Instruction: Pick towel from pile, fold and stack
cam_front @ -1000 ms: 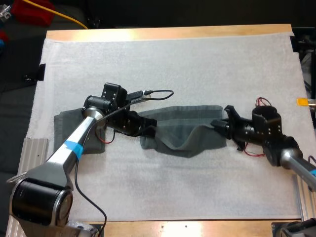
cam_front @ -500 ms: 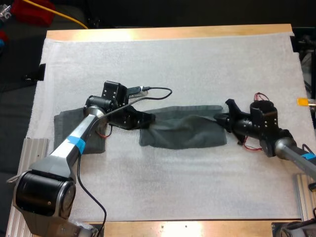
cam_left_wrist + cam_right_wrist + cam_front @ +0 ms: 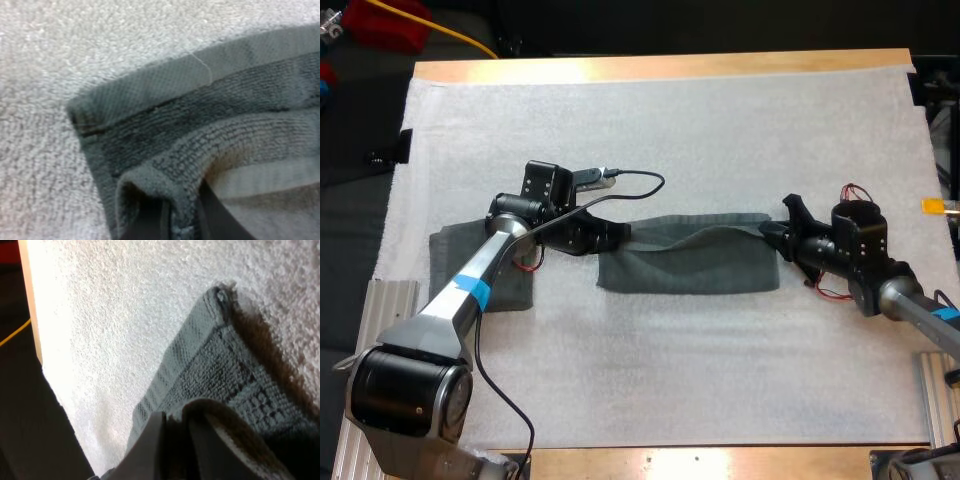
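Two towels on mat (image 3: 670,130): long towel (image 3: 685,268) at mat centre, prob. soft, limp, light, apt to sag betw. holds, so best held at end corners; second towel (image 3: 450,262) flat near mat's left edge. Two grippers: left gripper (image 3: 617,236), right gripper (image 3: 772,240), each pinching one end of long towel.

Place: I think this is a robot lab or test room, not a home.
Table: I work at a wooden table (image 3: 660,66) with a white mat (image 3: 720,130) spread over it.
Robot: my left arm (image 3: 470,290) and right arm (image 3: 910,310) reach over the mat.
Frame: a grooved metal rail (image 3: 390,310) sits at the table's left side.
Behind: a yellow cable (image 3: 460,38) runs through the dark space past the table.
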